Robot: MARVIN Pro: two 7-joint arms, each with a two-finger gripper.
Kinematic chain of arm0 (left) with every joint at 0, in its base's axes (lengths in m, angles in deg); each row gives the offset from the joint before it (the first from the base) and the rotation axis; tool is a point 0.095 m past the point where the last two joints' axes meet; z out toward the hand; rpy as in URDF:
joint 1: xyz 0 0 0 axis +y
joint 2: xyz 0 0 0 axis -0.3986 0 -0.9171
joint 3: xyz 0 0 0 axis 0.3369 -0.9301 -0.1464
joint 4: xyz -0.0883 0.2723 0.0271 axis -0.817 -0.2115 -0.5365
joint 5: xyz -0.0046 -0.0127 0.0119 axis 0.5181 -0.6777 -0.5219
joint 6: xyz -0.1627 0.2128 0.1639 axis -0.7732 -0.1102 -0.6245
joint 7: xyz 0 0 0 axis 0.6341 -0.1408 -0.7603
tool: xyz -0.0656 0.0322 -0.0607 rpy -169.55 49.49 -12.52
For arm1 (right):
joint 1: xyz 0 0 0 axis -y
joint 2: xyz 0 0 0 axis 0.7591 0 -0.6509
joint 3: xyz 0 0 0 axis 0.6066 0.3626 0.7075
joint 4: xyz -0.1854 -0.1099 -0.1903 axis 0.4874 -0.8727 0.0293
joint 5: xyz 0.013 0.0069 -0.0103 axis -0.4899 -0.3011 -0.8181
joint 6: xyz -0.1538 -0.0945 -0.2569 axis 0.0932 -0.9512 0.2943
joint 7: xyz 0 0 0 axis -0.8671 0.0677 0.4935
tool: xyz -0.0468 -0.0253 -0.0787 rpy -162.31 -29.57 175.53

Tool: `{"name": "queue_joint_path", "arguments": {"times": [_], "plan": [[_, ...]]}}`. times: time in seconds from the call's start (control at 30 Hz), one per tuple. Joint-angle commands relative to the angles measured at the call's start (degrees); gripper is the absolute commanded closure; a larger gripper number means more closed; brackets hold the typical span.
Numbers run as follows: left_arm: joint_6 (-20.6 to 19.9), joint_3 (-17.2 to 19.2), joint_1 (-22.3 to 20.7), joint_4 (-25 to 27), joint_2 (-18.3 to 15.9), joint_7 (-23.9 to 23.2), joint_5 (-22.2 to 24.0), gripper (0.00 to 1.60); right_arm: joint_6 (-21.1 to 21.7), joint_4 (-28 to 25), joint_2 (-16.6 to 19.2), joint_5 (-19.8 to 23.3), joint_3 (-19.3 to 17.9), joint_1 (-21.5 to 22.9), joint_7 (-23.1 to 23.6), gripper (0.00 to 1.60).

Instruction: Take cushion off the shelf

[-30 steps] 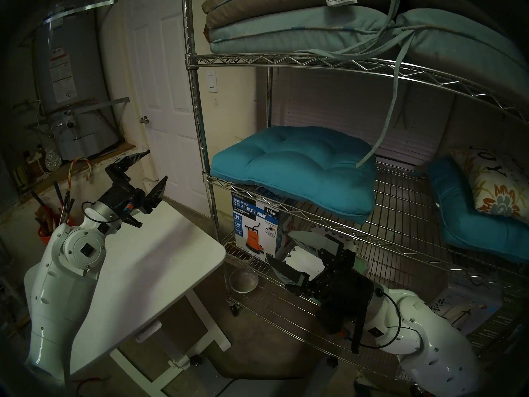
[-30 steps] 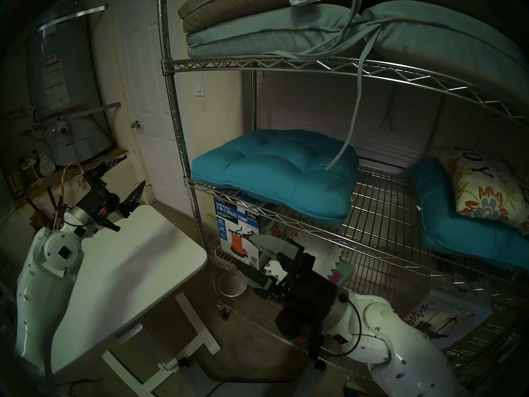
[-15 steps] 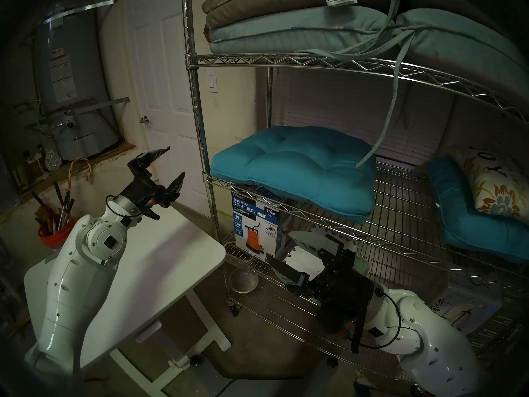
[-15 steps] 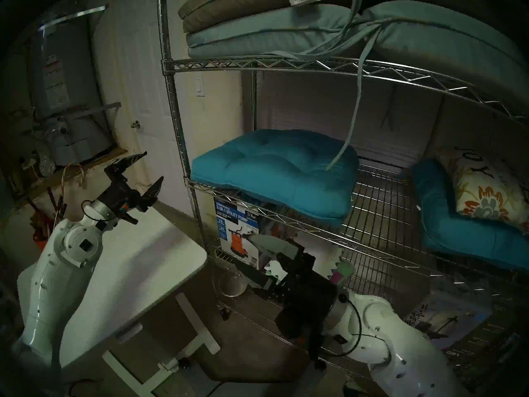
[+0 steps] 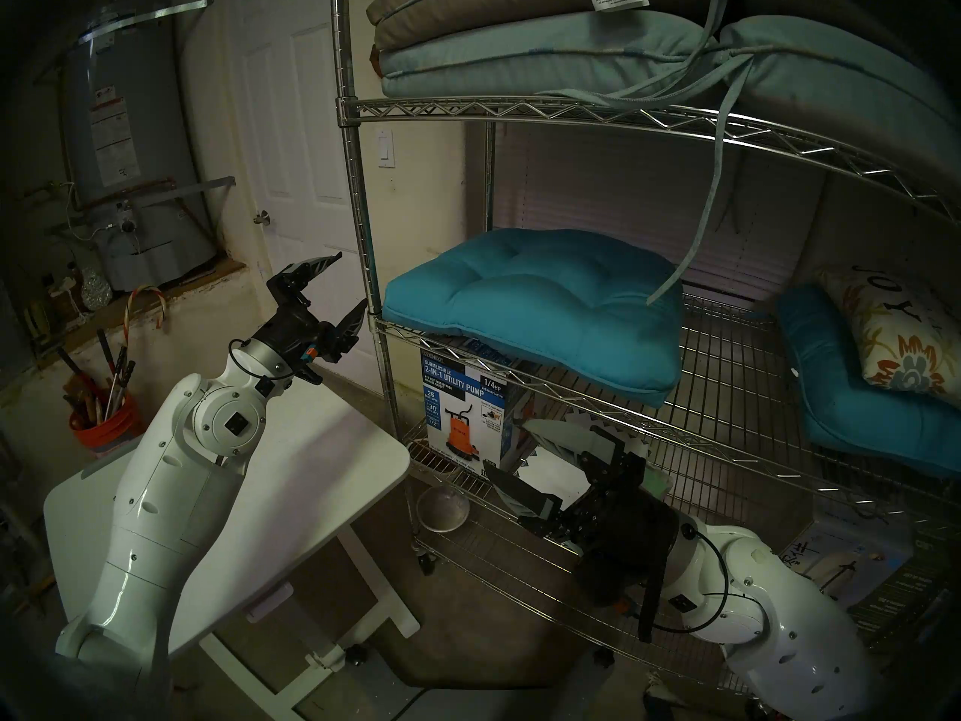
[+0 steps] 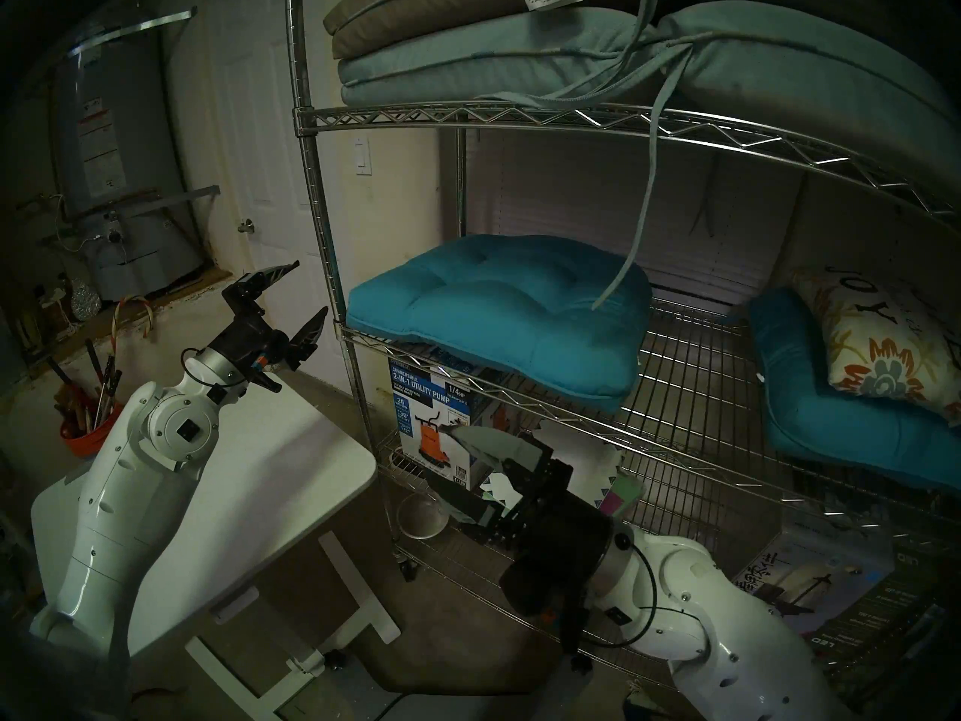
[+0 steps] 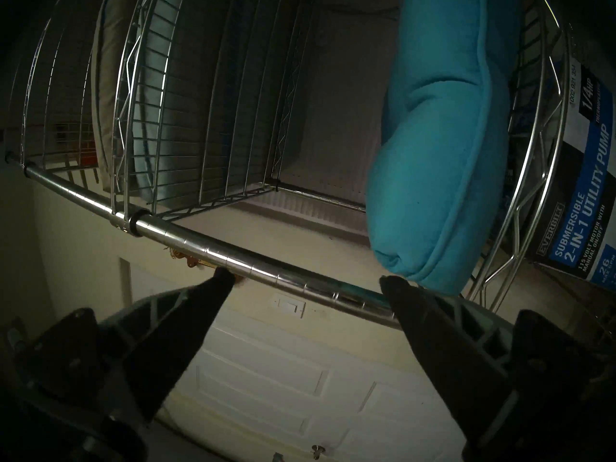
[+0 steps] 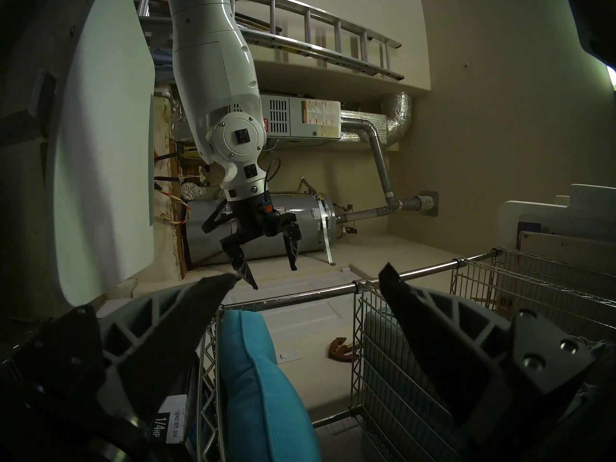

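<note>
Since a second ago the left arm has swung toward the shelf (image 5: 359, 194), carrying the left gripper (image 5: 347, 284) from above the table (image 5: 333, 460) up beside the front left post; nothing else has shifted. Its jaws stand wide apart and hold nothing, with the post crossing between the fingertips in the wrist view. Past the post, the cushion (image 5: 541, 309) lies flat at the middle tier's front left corner, its edge overhanging the front rim. Lower and further right, the right gripper (image 5: 512, 447) hangs before the bottom tier, also spread and empty. This looks like the approach step: next the left gripper must clear the post and close on the cushion's near corner.
</note>
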Motion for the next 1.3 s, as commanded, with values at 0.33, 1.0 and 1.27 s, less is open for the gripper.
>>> {"name": "queue_joint_path", "arguments": {"times": [0.33,1.0,1.27], "plan": [[-5.18,-0.64,-1.67,0.66,0.86,-7.58,2.51,0.00,-0.09,-1.05,-0.10,0.01,0.10,0.00,-0.21,0.00],[-3.43,-5.56,-13.40,-7.43,0.99,-13.17,-1.65,0.00,-0.13,-0.96,-0.12,0.02,0.12,0.06,-0.21,0.00],[-1.69,-7.40,-15.89,-10.17,2.06,-12.62,-3.11,0.00,-0.12,-0.98,-0.12,0.02,0.12,0.05,-0.21,0.00]]}}
